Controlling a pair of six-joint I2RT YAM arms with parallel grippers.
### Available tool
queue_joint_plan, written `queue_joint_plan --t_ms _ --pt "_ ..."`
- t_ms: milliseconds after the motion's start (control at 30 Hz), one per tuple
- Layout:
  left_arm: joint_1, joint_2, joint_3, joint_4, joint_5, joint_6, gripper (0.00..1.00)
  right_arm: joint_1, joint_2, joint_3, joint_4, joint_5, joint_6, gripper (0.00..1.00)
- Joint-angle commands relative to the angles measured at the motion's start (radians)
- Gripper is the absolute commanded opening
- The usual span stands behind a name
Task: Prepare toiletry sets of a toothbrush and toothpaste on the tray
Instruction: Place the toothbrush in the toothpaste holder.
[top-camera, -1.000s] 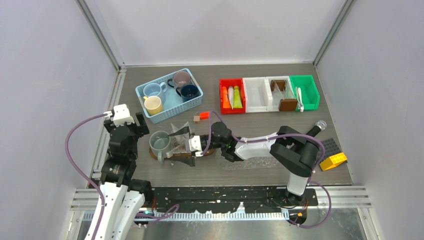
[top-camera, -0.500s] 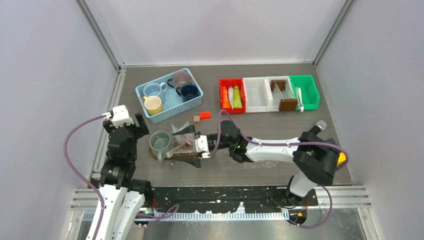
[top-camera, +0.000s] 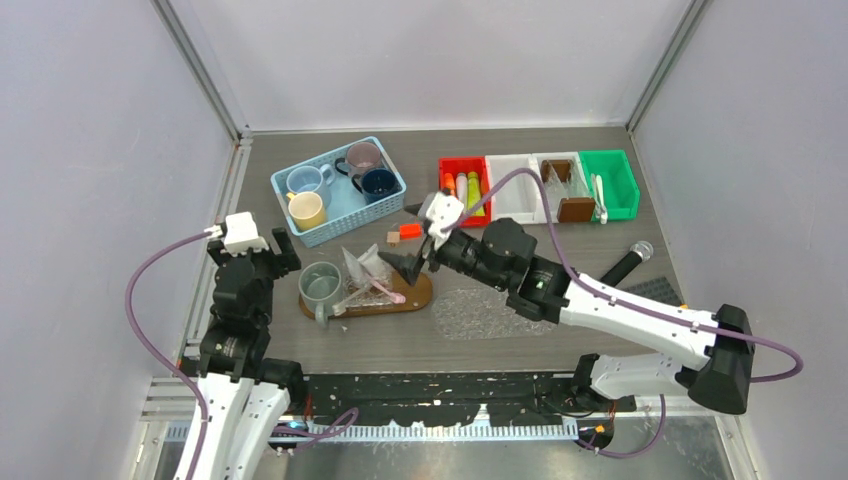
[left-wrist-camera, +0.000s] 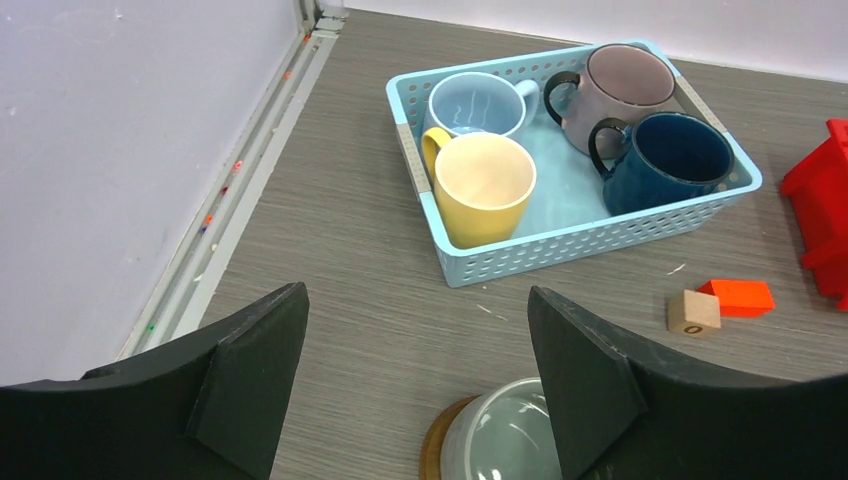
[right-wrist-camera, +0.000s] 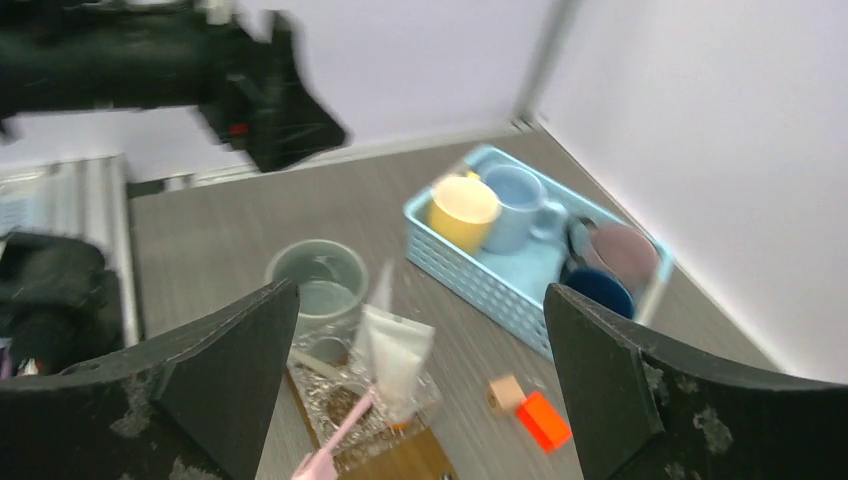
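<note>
- The right gripper (top-camera: 407, 236) hovers above the table with its jaws spread wide and nothing between them.
- In the right wrist view the toothpaste (right-wrist-camera: 395, 360) appears between the two fingers (right-wrist-camera: 225, 385) but lies well below them, with no contact.
- The toothpaste (top-camera: 358, 272) lies on the wooden tray (top-camera: 415, 295), just beside the grey-green mug (top-camera: 321, 283) that stands at the tray's left end.
- Seen from the right wrist, the tube's long axis runs nearly up and down the frame. The wide flat crimped end points toward the mug (right-wrist-camera: 318, 275) and the narrow end points toward the camera.
- The tube is white, soft and wedge-shaped. Its narrow end looks orange, but that view is blurred.
- A pink toothbrush (right-wrist-camera: 340, 432) lies slanted on the tray, its upper end close to the tube's narrow end. A clear wrapper surrounds both items.
- The left gripper (left-wrist-camera: 415, 300) is spread wide and holds nothing. Its fingers frame bare table on the near side of the light blue basket (left-wrist-camera: 560, 245).
- The basket holds four mugs: cream-yellow, light blue, mauve and navy.
</note>
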Motion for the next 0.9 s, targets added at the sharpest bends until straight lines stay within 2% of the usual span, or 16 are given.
queue_joint_plan --t_ms 0,167,367,567,867 --pt "0.005 -0.009 0.039 0.024 0.031 -0.027 0.84 -0.028 -0.016 0.137 -0.361 0.367 0.179 1.0" --pt "0.006 0.087 0.101 -0.027 0.095 -0.07 0.84 -0.177 -0.025 0.213 -0.632 0.411 0.404 1.0" --pt "0.006 0.371 0.295 -0.176 0.187 -0.083 0.83 -0.29 -0.089 0.194 -0.811 0.408 0.49 1.0" --pt "0.006 0.699 0.529 -0.254 0.22 -0.078 0.82 -0.338 -0.142 0.143 -0.843 0.4 0.477 1.0" --pt "0.057 1.155 0.862 -0.234 0.219 -0.169 0.69 -0.349 -0.168 0.101 -0.812 0.442 0.446 1.0"
